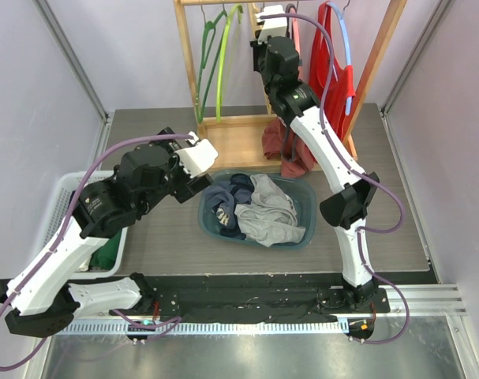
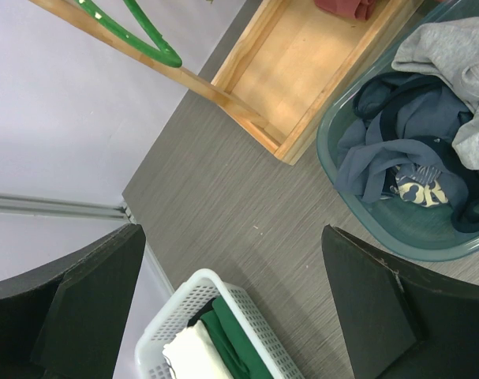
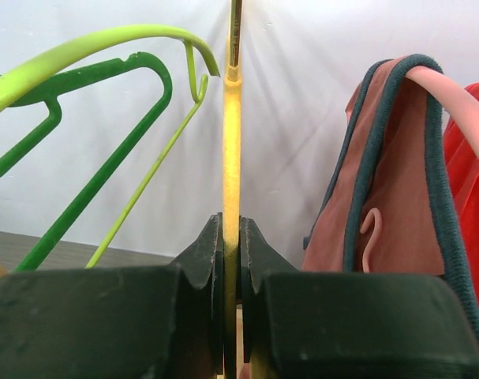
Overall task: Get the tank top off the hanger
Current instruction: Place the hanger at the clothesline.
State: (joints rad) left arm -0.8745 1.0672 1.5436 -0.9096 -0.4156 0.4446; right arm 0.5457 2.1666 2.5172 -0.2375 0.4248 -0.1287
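— While the left gripper (image 2: 235, 300) hangs wide open over the table (image 2: 247, 197) beside the teal basin (image 2: 357, 207), what is the other arm doing?

— The right gripper (image 3: 232, 237) is clenched on a yellow hanger (image 3: 232, 142) (seen edge-on). The rust tank top (image 3: 397, 197), dark-trimmed, hangs on a pink hanger (image 3: 460, 99) just to its right, not touching it.

A red tank top (image 1: 316, 59) hangs on a light blue plastic hanger (image 1: 349, 63) at the right of the wooden clothes rack (image 1: 189, 63), with the right arm (image 1: 326, 154) reaching up beside it. A teal plastic tub (image 1: 308, 213) of crumpled clothes sits on the grey table (image 1: 168, 237).
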